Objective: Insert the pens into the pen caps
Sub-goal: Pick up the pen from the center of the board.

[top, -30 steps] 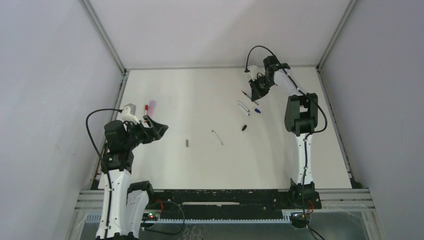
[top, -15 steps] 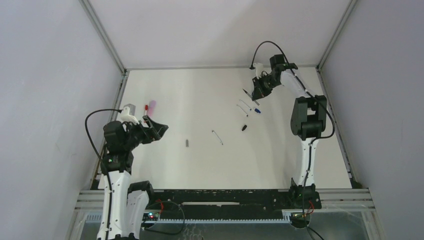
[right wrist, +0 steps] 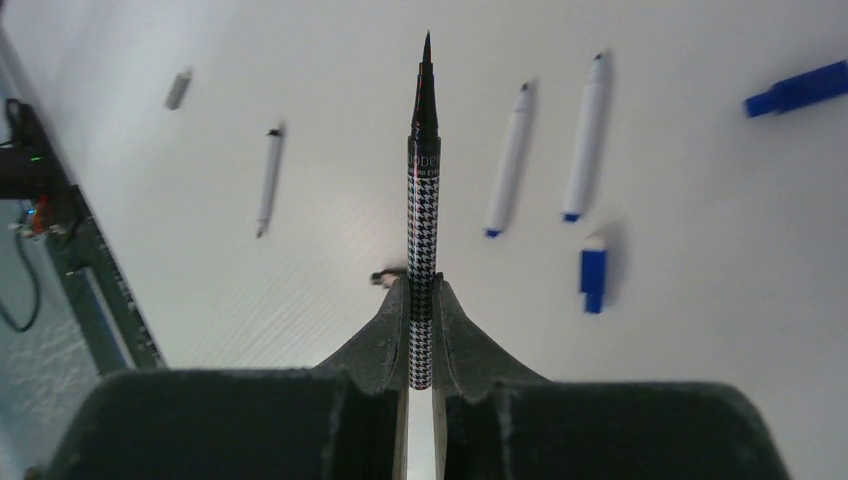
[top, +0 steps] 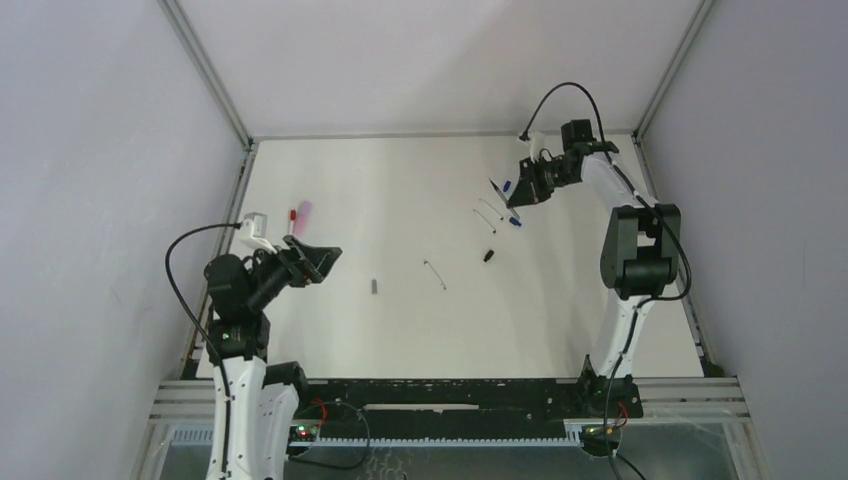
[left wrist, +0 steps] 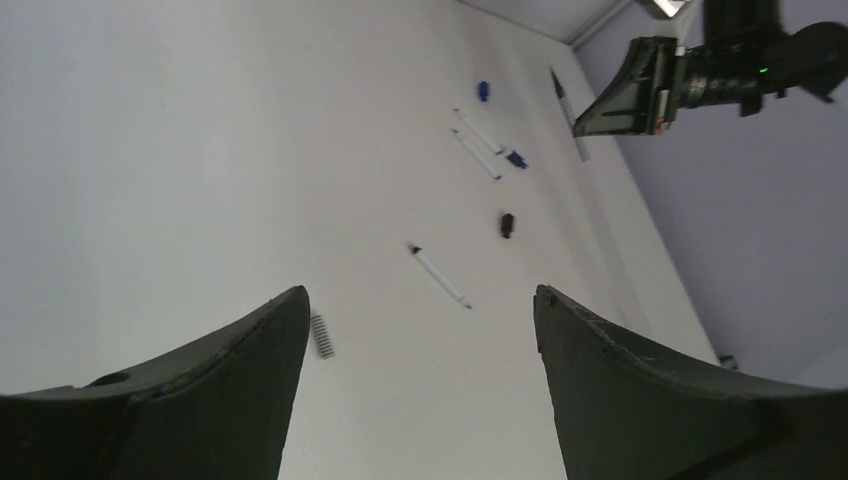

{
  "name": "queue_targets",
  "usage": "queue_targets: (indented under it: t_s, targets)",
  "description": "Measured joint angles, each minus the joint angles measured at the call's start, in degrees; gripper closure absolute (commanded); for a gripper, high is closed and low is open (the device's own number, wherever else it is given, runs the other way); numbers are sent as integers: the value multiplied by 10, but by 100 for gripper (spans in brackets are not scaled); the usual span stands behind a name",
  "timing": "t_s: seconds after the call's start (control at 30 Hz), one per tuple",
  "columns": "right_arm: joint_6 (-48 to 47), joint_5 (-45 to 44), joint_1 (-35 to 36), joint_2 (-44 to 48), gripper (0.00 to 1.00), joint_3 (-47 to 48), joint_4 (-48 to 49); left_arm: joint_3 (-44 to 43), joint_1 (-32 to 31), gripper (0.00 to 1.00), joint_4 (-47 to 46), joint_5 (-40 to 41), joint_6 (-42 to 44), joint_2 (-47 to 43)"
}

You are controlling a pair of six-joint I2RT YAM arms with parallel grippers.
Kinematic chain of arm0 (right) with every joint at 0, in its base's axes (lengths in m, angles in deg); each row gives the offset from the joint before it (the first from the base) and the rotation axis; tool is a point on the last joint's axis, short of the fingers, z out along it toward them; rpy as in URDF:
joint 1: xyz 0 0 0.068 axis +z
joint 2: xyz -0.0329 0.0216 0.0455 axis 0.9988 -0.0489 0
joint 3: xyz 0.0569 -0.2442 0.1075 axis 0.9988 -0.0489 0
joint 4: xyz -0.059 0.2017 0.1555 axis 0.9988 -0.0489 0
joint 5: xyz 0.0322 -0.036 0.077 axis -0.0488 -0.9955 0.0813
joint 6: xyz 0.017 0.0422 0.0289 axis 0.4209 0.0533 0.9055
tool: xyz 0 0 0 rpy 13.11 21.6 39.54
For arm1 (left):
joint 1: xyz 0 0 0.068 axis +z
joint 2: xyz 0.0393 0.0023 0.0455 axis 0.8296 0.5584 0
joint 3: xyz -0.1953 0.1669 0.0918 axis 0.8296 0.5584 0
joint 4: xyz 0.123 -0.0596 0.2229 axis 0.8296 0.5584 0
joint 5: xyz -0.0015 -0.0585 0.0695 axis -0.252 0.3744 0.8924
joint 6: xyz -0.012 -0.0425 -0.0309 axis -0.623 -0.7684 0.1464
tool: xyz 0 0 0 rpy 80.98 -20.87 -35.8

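We see a houndstooth pen (right wrist: 422, 200), black-and-white checked with a dark pointed tip, clamped near its back end between the closed fingers of the right end effector (right wrist: 421, 292). It sits crosswise at the fingertips, held off the surface (top: 400, 190) at the far right.

Below it in the right wrist view lie a white stick pen (right wrist: 510, 160) with a blue end and a second stick pen (right wrist: 586, 130) like it, side by side and nearly parallel, apart from each other. A blue cap (right wrist: 592, 280) sits just beside their blue ends. A longer blue piece (right wrist: 800, 90) lies alone further off; we cannot tell if it is a cap. A black cap (top: 490, 255) shows partly behind one finger in that view.

Toward the middle of the surface a lone white pen (top: 435, 274) lies at a slant, and a ribbed grey cap (left wrist: 321, 335) lies well apart to its left.

At the far left, a pink piece (top: 304, 210) and a small red piece (top: 291, 214) lie just beside each other, too small for us to tell pen from cap.

The left end effector (top: 320, 261) hangs above the near-left surface, fingers (left wrist: 200, 400) spread wide with nothing between them.
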Motion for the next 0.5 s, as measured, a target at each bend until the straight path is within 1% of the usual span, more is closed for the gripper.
queue_targets:
  t_s: [0.1,0.17,0.23,0.27,0.37,0.43,0.5]
  targets:
    - [12,33,-4,39,98,-54,12,48,-7,12,-78,-26,-69,-22]
    - [17,53,-5,70,98,-89,18,71,-36,10,-107,-16,-106,-43]
    - [24,79,-5,109,98,-132,23,87,-106,9,-136,14,-139,-70]
    - [25,90,-5,127,98,-150,25,97,-155,9,-163,33,-157,-88]
    - [27,131,-3,180,98,-194,24,133,-284,9,-268,99,-199,-125]
    - [27,154,-2,207,98,-212,24,155,-364,10,-341,156,-215,-120]
    - [31,175,2,230,98,-229,24,165,-440,10,-402,215,-216,-84]
